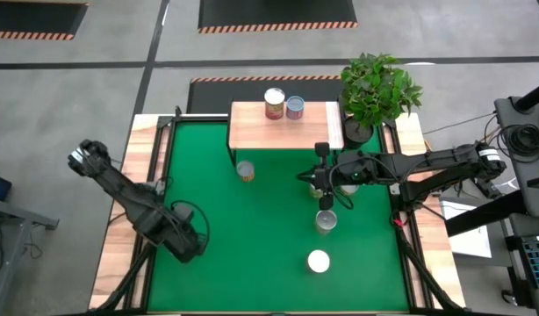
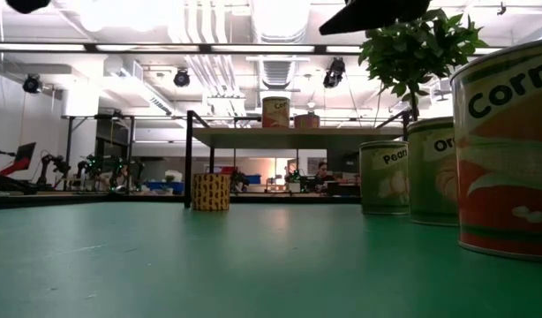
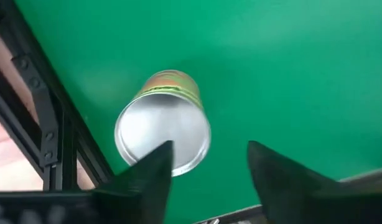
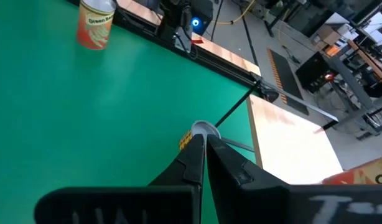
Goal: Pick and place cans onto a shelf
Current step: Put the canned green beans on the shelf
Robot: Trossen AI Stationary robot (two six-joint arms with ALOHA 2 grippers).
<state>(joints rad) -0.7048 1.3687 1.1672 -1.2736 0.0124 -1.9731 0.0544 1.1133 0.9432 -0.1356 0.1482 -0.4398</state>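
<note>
The light-wood shelf (image 1: 287,127) stands at the table's far edge with two cans (image 1: 275,104) (image 1: 294,107) on top. A yellow-labelled can (image 1: 245,170) stands on the green table before it. Two more cans (image 1: 326,219) (image 1: 319,261) stand toward the near right. My right gripper (image 1: 320,180) hangs shut and empty above the table, near the shelf's right end; it also shows in the right wrist view (image 4: 203,149). My left gripper (image 3: 206,158) is open above a silver-topped can (image 3: 163,127) by the table's left edge. The arm hides that can in the high view.
A potted plant (image 1: 377,88) stands at the far right corner beside the shelf. A black frame (image 3: 48,137) runs along the table's left edge, close to the can under my left gripper. In the low view three cans (image 2: 505,150) stand in a row at the right.
</note>
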